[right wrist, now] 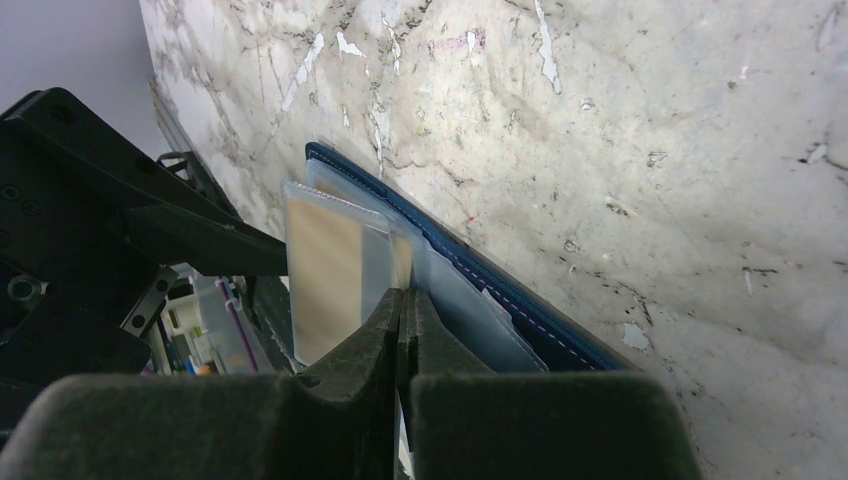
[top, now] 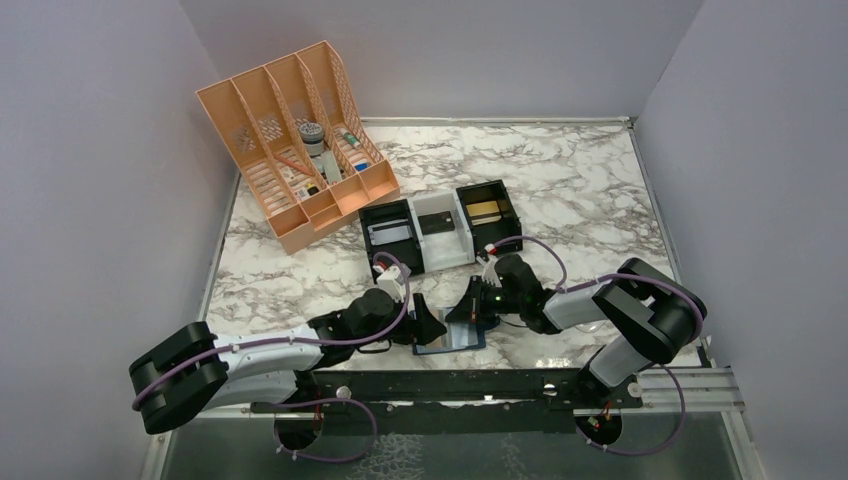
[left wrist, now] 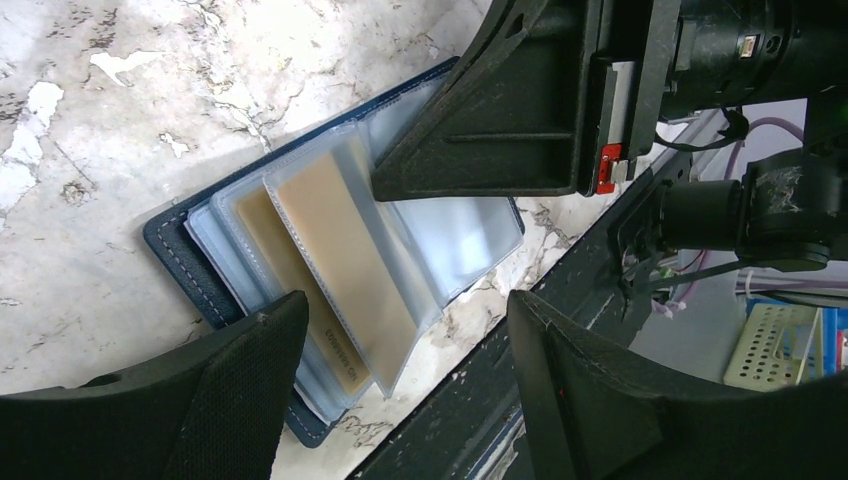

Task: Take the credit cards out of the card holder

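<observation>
The card holder lies open beneath both grippers. The right gripper is pressed together, its tip on the clear sleeves. The left gripper is spread around the gold-tan credit card; only the card's end should be pinched.

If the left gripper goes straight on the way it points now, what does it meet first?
Most likely the gold-tan credit card sleeved in the open card holder, though depth is unclear.
</observation>
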Controlling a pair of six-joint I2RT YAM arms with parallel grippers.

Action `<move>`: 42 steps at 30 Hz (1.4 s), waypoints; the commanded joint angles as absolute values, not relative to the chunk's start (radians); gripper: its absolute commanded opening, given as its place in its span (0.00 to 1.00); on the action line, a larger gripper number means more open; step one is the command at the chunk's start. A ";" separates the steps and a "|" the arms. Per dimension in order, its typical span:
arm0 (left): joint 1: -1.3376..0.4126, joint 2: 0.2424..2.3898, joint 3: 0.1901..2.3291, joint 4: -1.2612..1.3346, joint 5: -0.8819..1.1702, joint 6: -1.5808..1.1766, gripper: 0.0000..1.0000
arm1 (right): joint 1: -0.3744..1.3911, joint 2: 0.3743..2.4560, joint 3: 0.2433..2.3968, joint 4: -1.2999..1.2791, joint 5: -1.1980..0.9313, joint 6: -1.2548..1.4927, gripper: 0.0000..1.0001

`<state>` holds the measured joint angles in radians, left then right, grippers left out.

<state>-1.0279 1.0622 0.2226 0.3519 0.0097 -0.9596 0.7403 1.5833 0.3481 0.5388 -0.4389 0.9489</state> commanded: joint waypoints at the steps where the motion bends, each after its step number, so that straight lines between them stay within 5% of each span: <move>1: -1.040 1.058 0.245 0.381 -0.017 -0.959 0.75 | 0.744 1.606 0.316 0.446 -0.344 0.920 0.01; 10: -1.051 1.069 0.267 0.370 -0.012 -0.952 0.75 | 0.744 1.600 0.316 0.434 -0.336 0.916 0.01; 17: -1.058 1.103 0.274 0.370 -0.005 -0.947 0.62 | 0.744 1.600 0.321 0.446 -0.363 0.911 0.01; 23: -1.060 1.128 0.265 0.336 -0.044 -0.962 0.43 | 0.744 1.528 0.331 0.458 -0.445 0.884 0.15; 28: -1.060 1.123 0.262 0.322 -0.055 -0.964 0.37 | 0.744 1.425 0.348 0.400 -0.469 0.850 0.26; 42: -1.072 1.201 0.331 0.395 0.035 -0.929 0.48 | 0.744 0.971 0.349 -0.021 -0.066 0.807 0.36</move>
<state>-1.0565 1.1683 0.2840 0.3363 -0.0082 -0.9504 0.7406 1.0843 0.3557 0.1314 -0.2672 0.8249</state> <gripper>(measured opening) 0.473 0.356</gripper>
